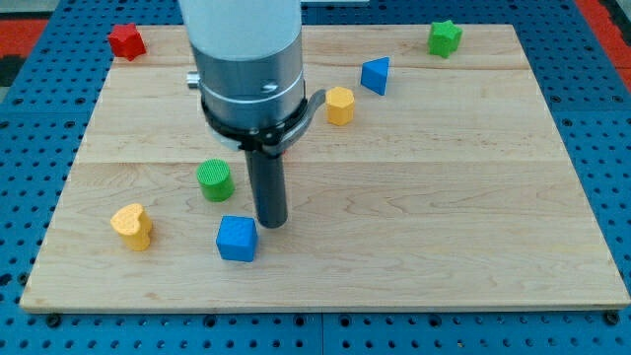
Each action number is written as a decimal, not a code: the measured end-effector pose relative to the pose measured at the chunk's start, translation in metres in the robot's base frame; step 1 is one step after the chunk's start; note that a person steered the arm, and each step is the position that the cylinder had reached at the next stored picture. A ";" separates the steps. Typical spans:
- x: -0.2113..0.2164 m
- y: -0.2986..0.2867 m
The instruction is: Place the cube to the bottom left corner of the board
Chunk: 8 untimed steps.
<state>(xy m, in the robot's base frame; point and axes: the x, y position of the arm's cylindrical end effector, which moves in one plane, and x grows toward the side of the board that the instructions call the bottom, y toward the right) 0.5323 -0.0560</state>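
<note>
The blue cube point(237, 239) lies on the wooden board point(414, 217), left of centre and near the view's bottom edge. My tip point(271, 224) stands just to the right of the cube and slightly above it, very close to its upper right corner; I cannot tell whether they touch. The arm's grey body hides the board behind it at the view's top.
A green cylinder point(215, 180) sits up and left of the cube. A yellow heart-like block point(132, 226) lies at the left. A yellow hexagonal block point(339, 105), a blue triangular block point(376, 75), a green star point(445, 38) and a red star point(126, 41) lie near the top.
</note>
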 end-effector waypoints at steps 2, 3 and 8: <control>0.024 -0.031; 0.043 -0.013; 0.038 -0.142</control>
<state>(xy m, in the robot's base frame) 0.5704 -0.1983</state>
